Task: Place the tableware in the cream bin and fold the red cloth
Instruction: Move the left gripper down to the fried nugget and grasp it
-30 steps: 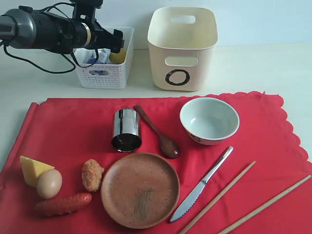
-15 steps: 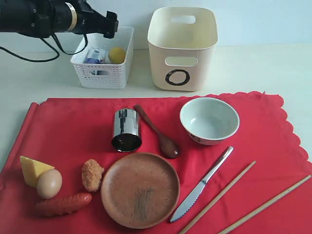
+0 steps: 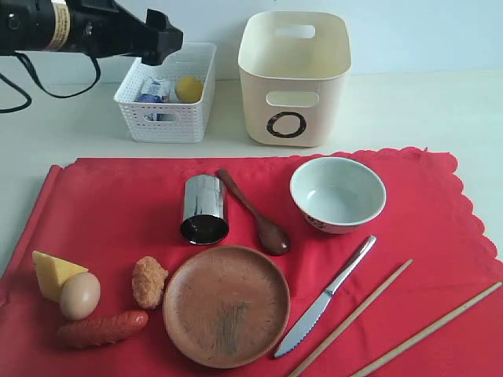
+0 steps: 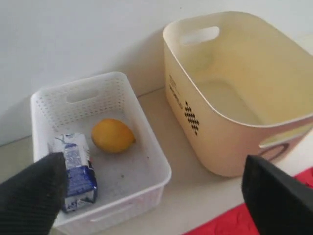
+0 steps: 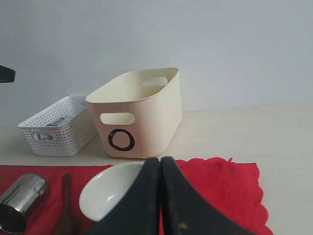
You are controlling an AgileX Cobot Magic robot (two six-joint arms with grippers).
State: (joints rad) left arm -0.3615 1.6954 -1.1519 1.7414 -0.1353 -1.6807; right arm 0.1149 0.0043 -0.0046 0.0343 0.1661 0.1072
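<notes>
The red cloth (image 3: pixel 118 204) lies flat with the tableware on it: steel cup (image 3: pixel 204 209), dark wooden spoon (image 3: pixel 255 214), pale bowl (image 3: pixel 337 193), brown plate (image 3: pixel 226 305), serrated knife (image 3: pixel 326 297) and two chopsticks (image 3: pixel 352 316). Behind the cloth stands the cream bin (image 3: pixel 292 77), nothing showing inside it. My left gripper (image 3: pixel 163 41) hangs open and empty in the air above the white basket's left side, its fingers (image 4: pixel 29 196) far apart. My right gripper (image 5: pixel 160 166) is shut with nothing between its pads, high over the cloth in front of the bowl (image 5: pixel 110 196). It is outside the exterior view.
A white lattice basket (image 3: pixel 169 118) left of the bin holds a lemon (image 3: pixel 188 88) and a milk carton (image 3: pixel 157 90). Cheese (image 3: pixel 51 273), an egg (image 3: pixel 79 295), a sausage (image 3: pixel 102 328) and a fried nugget (image 3: pixel 148 281) lie on the cloth's front left.
My left arm has drawn back to the left and risen a little. Nothing on the cloth has moved.
</notes>
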